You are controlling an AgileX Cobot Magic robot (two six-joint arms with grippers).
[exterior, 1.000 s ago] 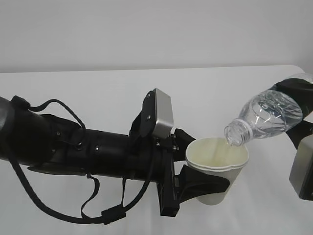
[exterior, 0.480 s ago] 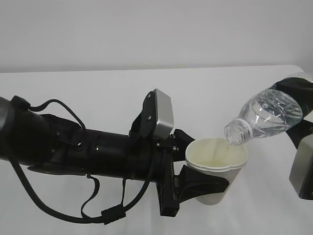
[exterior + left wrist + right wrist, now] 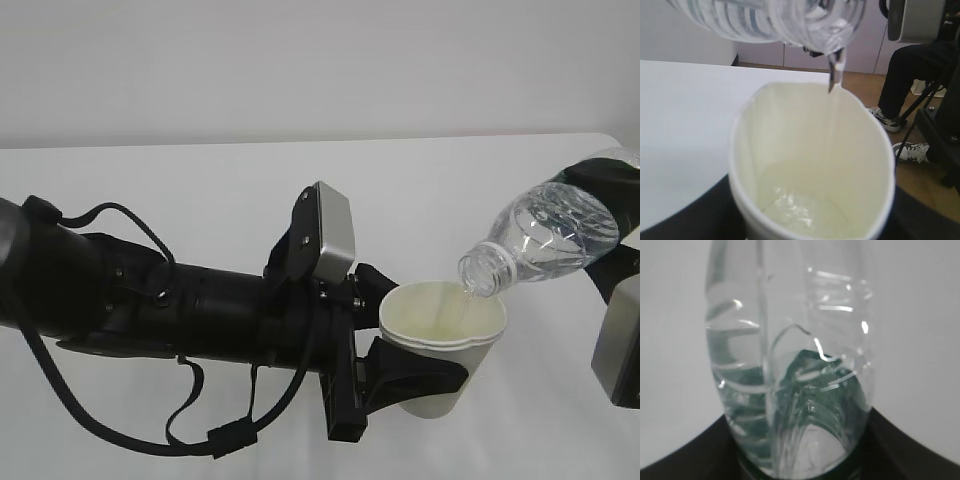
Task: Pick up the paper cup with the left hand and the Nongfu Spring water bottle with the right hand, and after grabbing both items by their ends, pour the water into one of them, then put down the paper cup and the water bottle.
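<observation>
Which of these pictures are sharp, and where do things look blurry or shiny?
Exterior view: evenly lit and sharp, with glints on the clear ribbed plastic bottle above the small white paper cup. Left wrist view: the cup's near rim and the bottle overhead are soft; the thin stream of water is visible. Right wrist view: the bottle fills the frame, blurred, with white highlights on its ribs.

A: Can any wording be read on the small clear ribbed plastic bottle [image 3: 555, 232], tilted at about two o'clock in the exterior view?

B: None. Its clear plastic shows no readable letters.

A: And the small white tapered paper cup [image 3: 441, 350], at about five o'clock?

B: Plain, no print. The silver-grey wrist box [image 3: 332, 237] bears no readable mark either.
</observation>
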